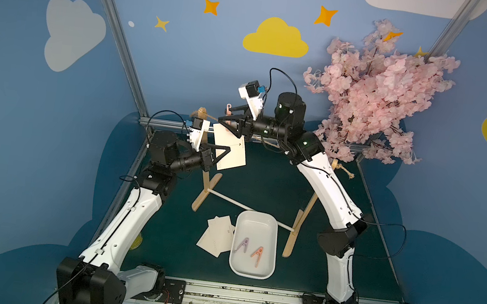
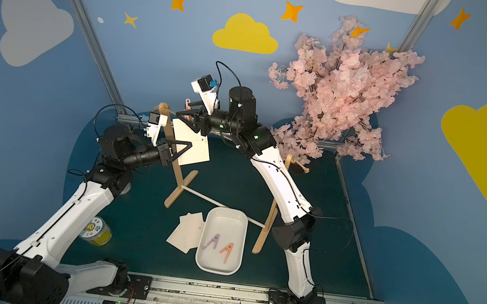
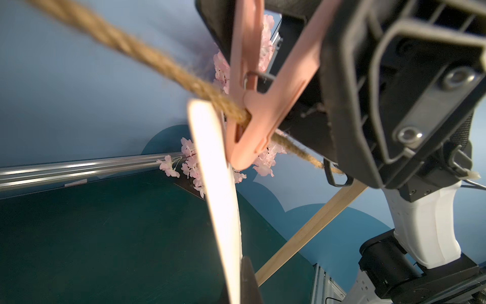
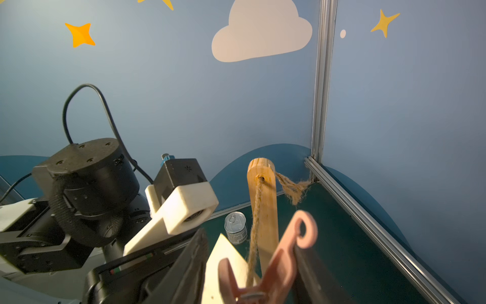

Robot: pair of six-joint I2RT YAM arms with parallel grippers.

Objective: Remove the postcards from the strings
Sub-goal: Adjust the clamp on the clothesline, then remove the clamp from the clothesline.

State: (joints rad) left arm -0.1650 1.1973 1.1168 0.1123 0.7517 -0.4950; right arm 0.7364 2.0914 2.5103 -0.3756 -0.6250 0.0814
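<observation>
In a top view, white rectangular paper postcard (image 1: 235,155) hangs under thin tan jute twine (image 1: 212,118), left jaws closed on it; left wrist: right jaws, half-spread, clasp pink plastic clothes peg (image 3: 263,105); right wrist: peg astride twine; unpegging seems underway; next, draw card clear.

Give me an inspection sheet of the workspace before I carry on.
Surface: dark green mat.
Job's things: one postcard hangs at the string; two postcards on the mat beside the tray.
Clutter: tray holds two pegs; can by left arm.
Grippers: left gripper shut on the hanging postcard; right gripper astride the pink peg, grip unclear.
Cables: black cable loops over each wrist.
Surroundings: blossom branch behind the wooden stand.
</observation>
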